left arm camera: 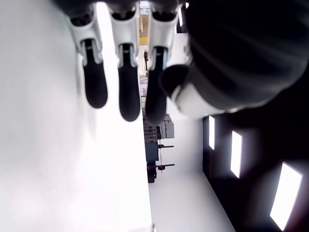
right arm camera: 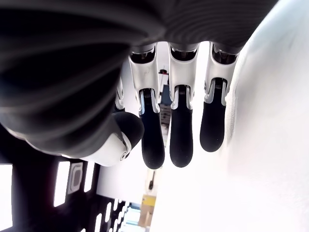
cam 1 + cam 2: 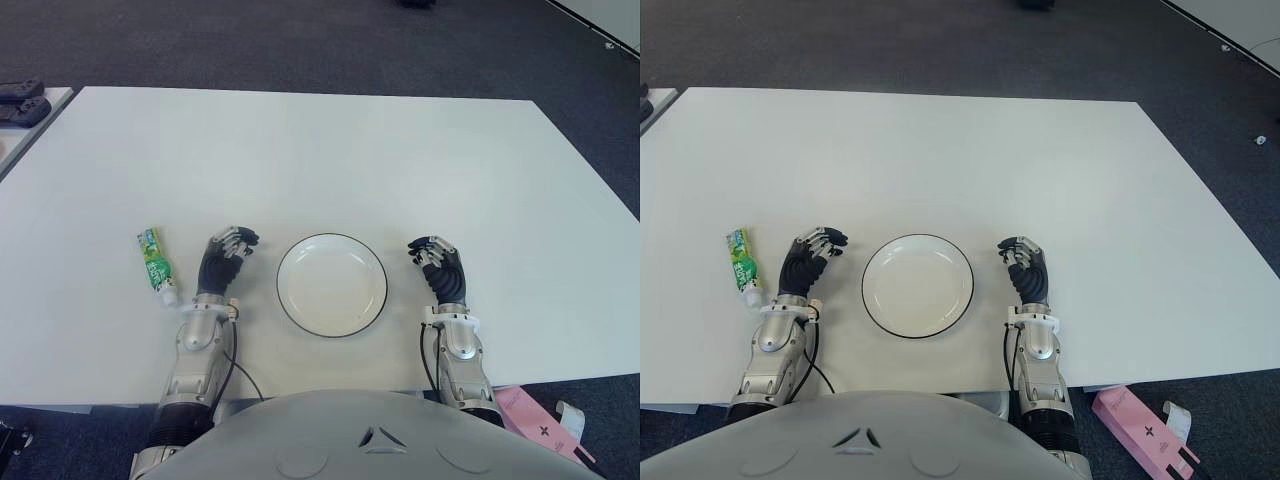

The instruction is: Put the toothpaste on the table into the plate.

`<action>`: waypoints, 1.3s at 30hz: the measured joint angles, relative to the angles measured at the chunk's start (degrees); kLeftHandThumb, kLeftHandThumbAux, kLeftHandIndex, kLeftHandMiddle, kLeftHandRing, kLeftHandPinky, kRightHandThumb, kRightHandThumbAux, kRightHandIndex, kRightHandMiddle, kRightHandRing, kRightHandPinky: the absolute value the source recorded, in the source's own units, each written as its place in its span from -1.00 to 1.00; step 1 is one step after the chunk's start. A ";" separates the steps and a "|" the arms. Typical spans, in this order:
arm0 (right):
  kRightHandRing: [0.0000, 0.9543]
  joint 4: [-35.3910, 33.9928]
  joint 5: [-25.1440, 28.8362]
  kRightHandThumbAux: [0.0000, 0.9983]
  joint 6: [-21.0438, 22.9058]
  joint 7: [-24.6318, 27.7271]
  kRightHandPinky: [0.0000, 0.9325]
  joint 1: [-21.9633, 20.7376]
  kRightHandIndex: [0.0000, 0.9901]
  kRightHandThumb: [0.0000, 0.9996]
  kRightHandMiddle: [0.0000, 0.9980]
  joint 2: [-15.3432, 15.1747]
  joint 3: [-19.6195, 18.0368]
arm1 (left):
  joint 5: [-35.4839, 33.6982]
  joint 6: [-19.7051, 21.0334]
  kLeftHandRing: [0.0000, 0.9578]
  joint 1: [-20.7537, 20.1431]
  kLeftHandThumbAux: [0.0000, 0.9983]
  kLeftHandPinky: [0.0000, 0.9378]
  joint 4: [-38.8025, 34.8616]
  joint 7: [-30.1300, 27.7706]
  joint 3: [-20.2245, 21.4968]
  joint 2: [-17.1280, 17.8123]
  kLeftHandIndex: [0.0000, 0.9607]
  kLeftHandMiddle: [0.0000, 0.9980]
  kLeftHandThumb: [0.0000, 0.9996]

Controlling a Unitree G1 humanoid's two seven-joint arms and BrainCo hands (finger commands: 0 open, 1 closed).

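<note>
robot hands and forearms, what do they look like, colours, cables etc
Both the left hand and the right hand have black palms and backs, with silver-white finger segments ending in black rubbery fingertips. Silver metallic wrists and forearms follow. A thin black cable loops beside the left forearm. No markings are legible.

One desk (image 3: 330, 150) carries one toothpaste (image 3: 155, 265), one plate (image 3: 332, 285) and two hands: left (image 3: 222, 262), right (image 3: 440, 268). One pink box (image 3: 1140, 430) lies on the floor.
</note>
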 measured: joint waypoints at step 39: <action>-0.02 0.57 -0.10 0.46 -0.01 -0.20 0.01 -0.15 -0.14 0.43 -0.05 -0.04 0.33 | 12.02 -1.91 -0.03 6.64 0.44 -0.02 -17.73 14.51 0.47 -5.25 -0.11 -0.03 0.41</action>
